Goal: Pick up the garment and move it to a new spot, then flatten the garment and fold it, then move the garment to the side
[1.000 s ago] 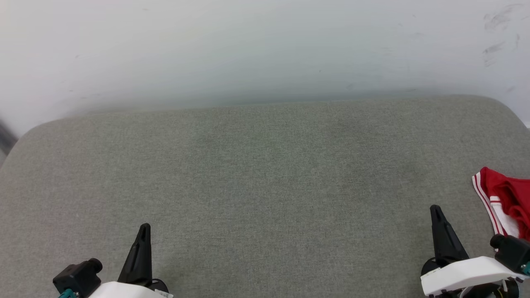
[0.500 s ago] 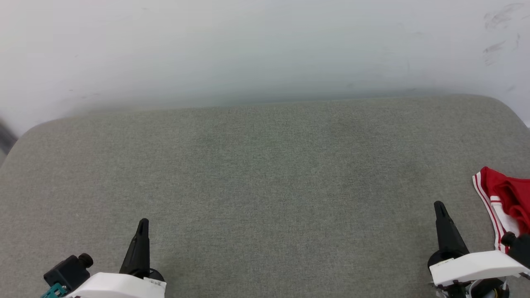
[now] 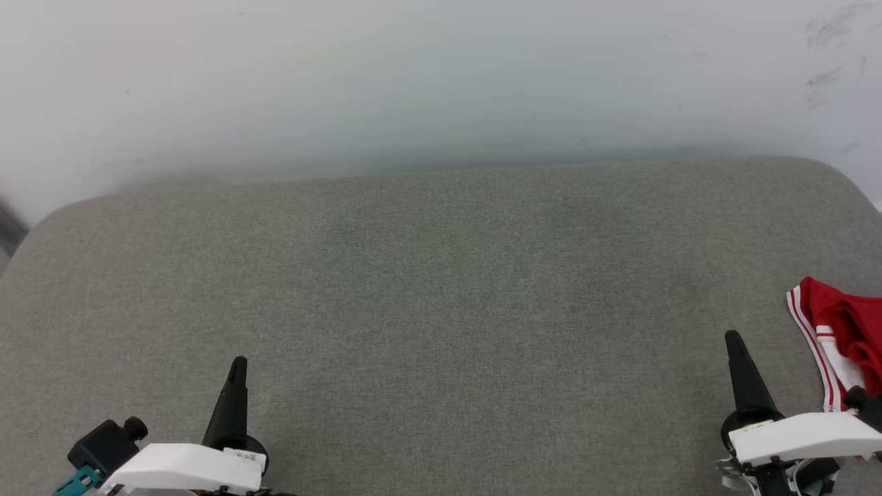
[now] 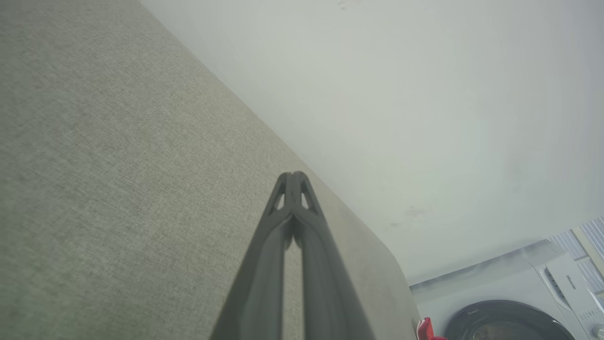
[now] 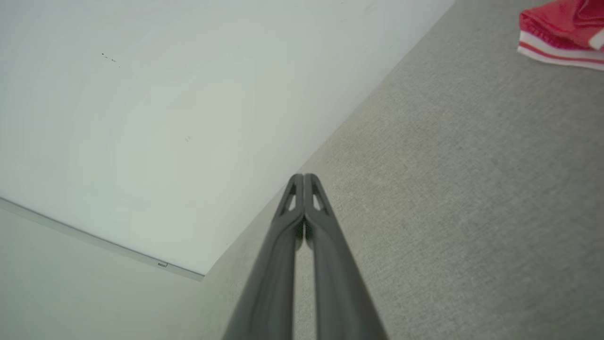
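Cloth of a grey-green weave covers the broad, round-cornered table (image 3: 441,289), which spreads ahead of both grippers. The left gripper (image 3: 238,365) has its two long dark fingers pressed together to a single point, holding nothing; in the left wrist view (image 4: 293,177) the tips meet over the cloth. The right gripper (image 3: 734,339) is likewise closed and holding nothing, its tips touching each other in the right wrist view (image 5: 304,178).

The red jersey-style garment with white sleeve fabric and red-and-white stripe trim (image 3: 837,317) lies crumpled on the table, near the right gripper, to its right and slightly ahead. It is apart from the fingers, and a strip of table cloth shows between them and the striped edge. The right wrist view shows that edge up and to the right of the fingertips (image 5: 561,28).

Beyond both grippers, at the table's far edge, rises a pale scuffed wall (image 3: 413,83). Far to the left gripper's right, past the table's corner, the left wrist view shows a white front-loading washing machine with a dark round door (image 4: 509,321).
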`<state>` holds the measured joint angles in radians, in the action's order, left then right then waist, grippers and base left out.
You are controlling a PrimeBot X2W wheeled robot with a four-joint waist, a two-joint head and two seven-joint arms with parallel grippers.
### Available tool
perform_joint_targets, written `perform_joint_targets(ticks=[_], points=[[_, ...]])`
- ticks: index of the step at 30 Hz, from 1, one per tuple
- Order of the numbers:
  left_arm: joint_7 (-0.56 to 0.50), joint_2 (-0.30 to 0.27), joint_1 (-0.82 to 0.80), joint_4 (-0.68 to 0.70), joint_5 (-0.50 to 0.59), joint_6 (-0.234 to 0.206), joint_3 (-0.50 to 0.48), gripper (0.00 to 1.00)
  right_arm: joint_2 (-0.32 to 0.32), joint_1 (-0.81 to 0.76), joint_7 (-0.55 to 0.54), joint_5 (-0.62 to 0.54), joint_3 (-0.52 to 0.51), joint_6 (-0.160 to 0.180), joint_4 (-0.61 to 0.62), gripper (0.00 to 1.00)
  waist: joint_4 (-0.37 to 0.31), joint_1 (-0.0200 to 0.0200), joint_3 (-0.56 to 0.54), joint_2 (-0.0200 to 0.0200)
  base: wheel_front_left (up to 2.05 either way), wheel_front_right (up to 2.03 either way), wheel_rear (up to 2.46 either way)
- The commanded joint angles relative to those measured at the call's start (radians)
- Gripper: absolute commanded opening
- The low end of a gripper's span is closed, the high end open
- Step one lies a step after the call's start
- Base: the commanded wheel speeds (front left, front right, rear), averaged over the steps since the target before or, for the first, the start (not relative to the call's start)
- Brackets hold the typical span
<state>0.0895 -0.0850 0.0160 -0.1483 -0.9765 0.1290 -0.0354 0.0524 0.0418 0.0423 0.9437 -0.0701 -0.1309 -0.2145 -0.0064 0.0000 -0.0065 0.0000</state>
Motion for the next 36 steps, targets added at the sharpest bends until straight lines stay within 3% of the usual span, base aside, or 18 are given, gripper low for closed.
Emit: perform_joint_targets(ticks=[1, 36], points=[[-0.007, -0.006, -0.024, 0.005, -0.026, 0.001, -0.004, 0.0, -0.001, 0.028, -0.005, 0.025, -0.003, 0.0, 0.007, 0.0, 0.0, 0.0, 0.0, 0.0, 0.0, 0.0, 0.0], [-0.102, 0.004, -0.082, -0.05, -0.377, 0.002, -0.027, 0.0, -0.002, 0.054, -0.09, 0.38, -0.027, 0.0, -0.013, 0.0, 0.003, 0.0, 0.005, 0.0, 0.0, 0.0, 0.0]])
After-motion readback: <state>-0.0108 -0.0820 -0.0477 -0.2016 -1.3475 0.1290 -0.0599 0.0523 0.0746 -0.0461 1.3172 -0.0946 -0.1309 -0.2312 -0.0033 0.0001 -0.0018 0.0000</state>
